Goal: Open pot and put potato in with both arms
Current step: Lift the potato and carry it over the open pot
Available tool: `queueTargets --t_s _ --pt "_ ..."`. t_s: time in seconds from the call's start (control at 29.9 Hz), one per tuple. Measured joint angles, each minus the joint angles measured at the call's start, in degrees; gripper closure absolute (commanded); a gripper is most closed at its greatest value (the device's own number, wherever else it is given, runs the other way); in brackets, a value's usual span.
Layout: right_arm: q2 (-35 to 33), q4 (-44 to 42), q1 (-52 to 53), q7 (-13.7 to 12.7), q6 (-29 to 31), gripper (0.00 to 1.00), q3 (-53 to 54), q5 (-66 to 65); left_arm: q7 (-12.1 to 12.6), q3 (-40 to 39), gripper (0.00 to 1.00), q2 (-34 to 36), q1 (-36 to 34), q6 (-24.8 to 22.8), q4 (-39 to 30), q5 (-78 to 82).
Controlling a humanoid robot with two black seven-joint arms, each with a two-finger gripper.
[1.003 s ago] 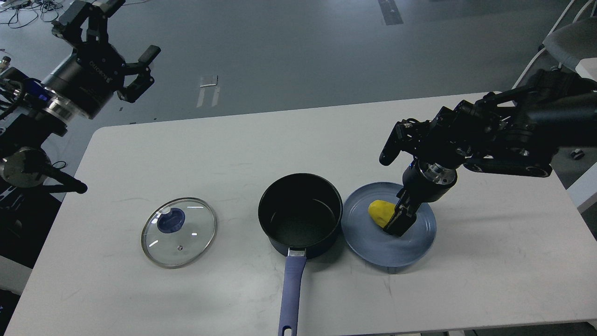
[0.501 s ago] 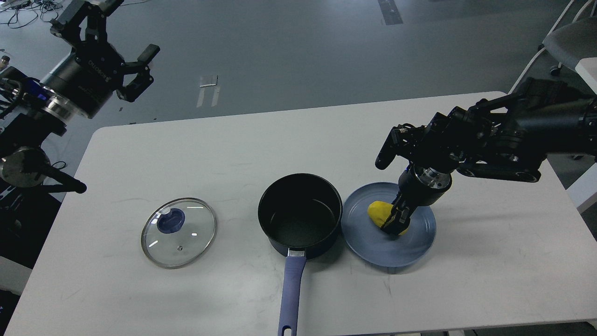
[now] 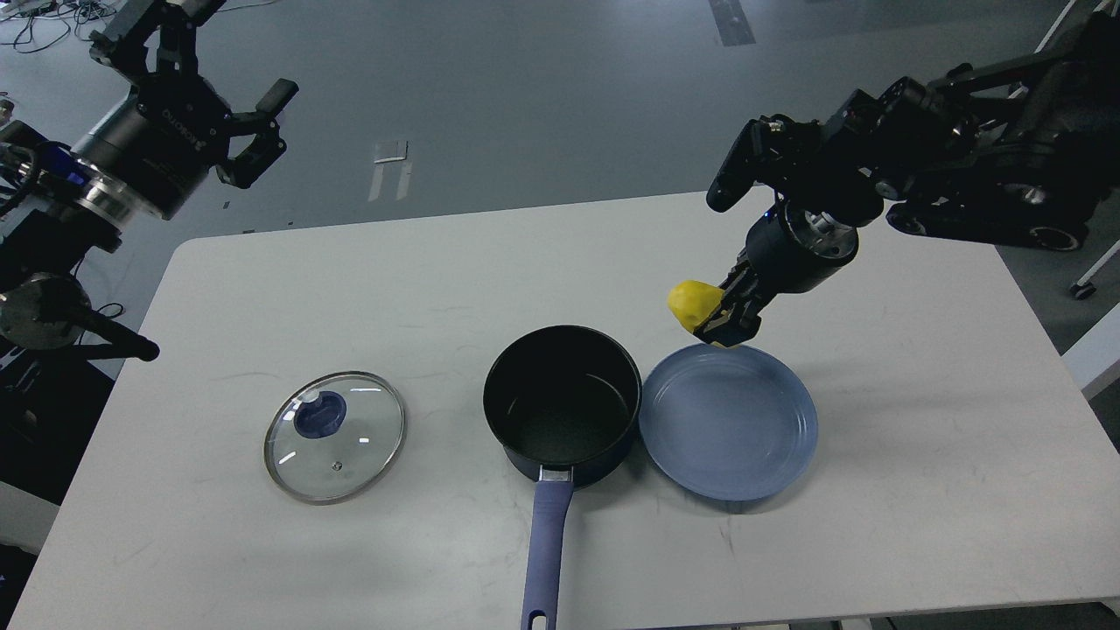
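Above the far rim of the blue plate, the right gripper is hanging from its black arm, which is entering from the right edge of the view. Its jaws are closed narrowly on the potato, which is sitting clear of every surface, yellow and oval, projecting to the left of the fingers. The potato is hovering between the plate and the far edge of the table, up and to the right of the pot and not over its opening.

The pot is standing open near the middle of the table, its black interior showing nothing inside, its periwinkle handle pointing toward the near edge. The plate is lying just beside the pot on the right, their rims touching or nearly so; which one, the view is not settling. The glass lid is resting flat on the table well to the left of the pot, blue knob upward, apart from everything else.

At upper left, the left gripper is being held high beyond the table's far left corner, over the grey floor. Its fingers are spread wide apart and are holding nothing. A cable bundle is lying on the floor behind it.
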Motion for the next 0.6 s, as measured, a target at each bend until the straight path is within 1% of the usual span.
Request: queueTargets --t_s 0.1,0.23,0.37,0.47,0.6 --pt "2.1 -0.9 1.1 0.0 0.0 0.66 2.1 3.9 0.0 0.1 0.02 0.0 0.0 -0.1 0.0 0.0" --pt "7.3 -2.6 1.5 0.0 0.0 0.64 2.6 7.8 0.0 0.1 0.02 0.1 0.0 -0.2 0.0 0.0" --pt "12.6 -4.2 0.3 0.0 0.0 0.64 1.7 8.4 0.0 0.1 0.02 0.1 0.0 -0.2 0.0 0.0" --pt "17.2 -7.0 -1.9 0.0 -0.1 0.64 0.6 8.5 0.0 0.1 0.02 -0.3 0.0 -0.2 0.0 0.0" --pt "20.8 -9.3 -3.8 0.0 -0.5 0.64 0.3 8.8 0.0 0.1 0.02 -0.4 0.0 -0.1 0.0 0.0"
